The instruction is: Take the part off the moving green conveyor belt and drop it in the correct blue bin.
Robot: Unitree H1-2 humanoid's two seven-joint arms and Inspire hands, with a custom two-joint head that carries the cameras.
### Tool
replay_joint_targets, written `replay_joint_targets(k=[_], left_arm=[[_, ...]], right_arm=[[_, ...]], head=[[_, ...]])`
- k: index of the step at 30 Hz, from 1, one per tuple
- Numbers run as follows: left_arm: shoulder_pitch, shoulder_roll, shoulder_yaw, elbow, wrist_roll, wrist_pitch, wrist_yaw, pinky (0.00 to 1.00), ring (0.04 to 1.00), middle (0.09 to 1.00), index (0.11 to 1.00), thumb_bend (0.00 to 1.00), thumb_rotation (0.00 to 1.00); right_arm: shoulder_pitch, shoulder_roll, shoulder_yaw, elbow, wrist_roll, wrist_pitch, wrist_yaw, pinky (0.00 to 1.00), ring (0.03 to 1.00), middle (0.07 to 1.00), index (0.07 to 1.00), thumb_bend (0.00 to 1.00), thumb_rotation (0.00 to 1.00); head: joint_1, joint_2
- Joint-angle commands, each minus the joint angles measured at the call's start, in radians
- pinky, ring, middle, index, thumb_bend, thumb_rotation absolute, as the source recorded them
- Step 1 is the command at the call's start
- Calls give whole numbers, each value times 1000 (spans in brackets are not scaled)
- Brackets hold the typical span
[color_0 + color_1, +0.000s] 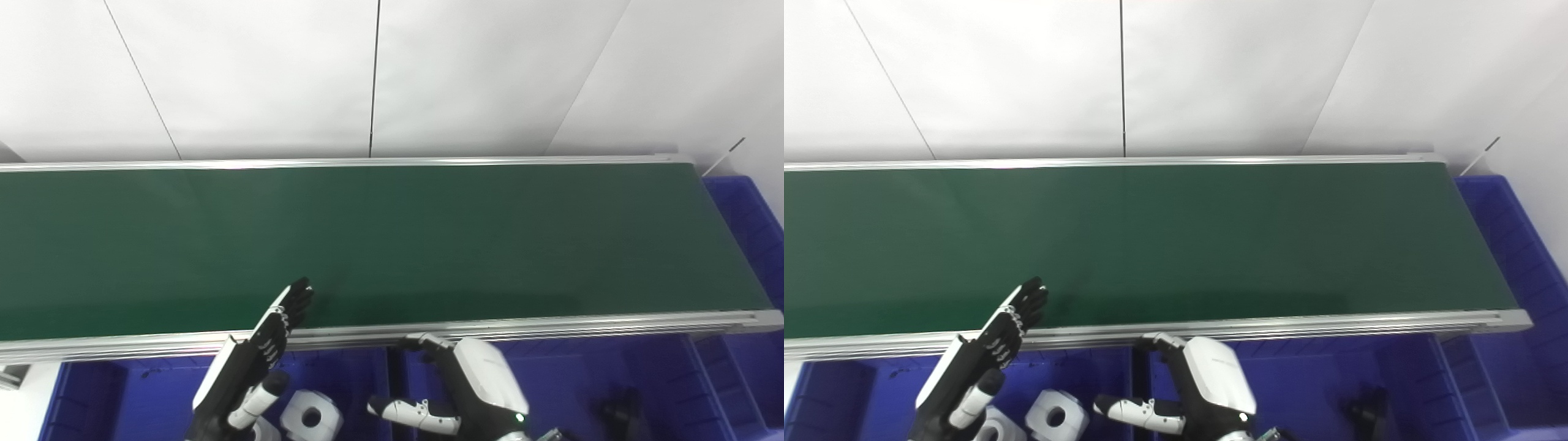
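The green conveyor belt (380, 245) runs across the view and carries no part in sight. My left hand (260, 355) is open, fingers stretched together, its tips just over the belt's near rail. My right hand (465, 383) hovers over the blue bins below the rail, thumb held out to the left and holding nothing. White parts with a centre hole (311, 416) lie in the left blue bin (116, 392) beside my left wrist. A dark part (621, 410) lies in the bin on the right (569, 380).
The belt's near aluminium rail (551, 324) separates it from the row of blue bins. Another blue bin (750, 220) stands past the belt's right end. A white panelled wall rises behind the belt.
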Motion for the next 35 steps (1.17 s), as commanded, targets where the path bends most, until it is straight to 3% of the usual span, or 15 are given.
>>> replay_joint_targets(k=[1,3,8,11,17,19,23,24,27,31,35], left_arm=[[20,-18,-14,-78,35,9,17,986,976,962,947,727,868],[23,-29,-20,-98,52,37,22,990,979,964,947,728,878],[20,-44,-32,-100,79,51,29,984,984,974,958,729,893],[20,-47,-39,-99,92,52,32,980,987,981,958,726,900],[25,-48,-45,-73,96,43,37,983,989,981,960,705,889],[33,-49,-50,-53,95,27,39,980,992,980,951,718,885],[44,-45,-58,-29,99,6,39,986,1000,986,955,721,882],[47,-46,-60,-24,102,6,40,983,998,981,955,715,873],[48,-48,-63,-6,114,1,43,981,993,975,953,723,863],[44,-60,-66,29,127,-16,55,980,986,965,942,724,847],[50,-71,-82,26,136,-22,62,961,973,959,924,713,816]], right_arm=[[55,-1,17,44,207,-162,-105,725,797,817,791,719,951],[42,-17,6,70,285,-206,-142,732,799,816,793,727,947],[14,-60,15,121,351,-280,-209,734,803,821,803,708,866],[6,-74,23,136,369,-287,-232,735,803,820,803,711,842],[7,-76,27,161,425,-291,-271,745,806,817,790,721,874],[11,-82,29,187,426,-329,-298,727,795,808,785,711,902],[19,-88,31,228,449,-386,-331,717,786,803,775,727,988],[23,-88,31,239,454,-398,-340,715,786,808,779,732,994],[25,-86,28,271,470,-433,-365,704,778,805,773,749,1000],[16,-86,22,314,510,-491,-388,717,787,817,781,741,1000],[26,-83,5,315,544,-542,-409,729,798,837,797,745,1000]], head=[[1,-1],[17,29],[41,33],[37,38],[62,-4],[76,-55],[94,-77],[109,-97],[112,-93],[157,-117],[192,-97]])
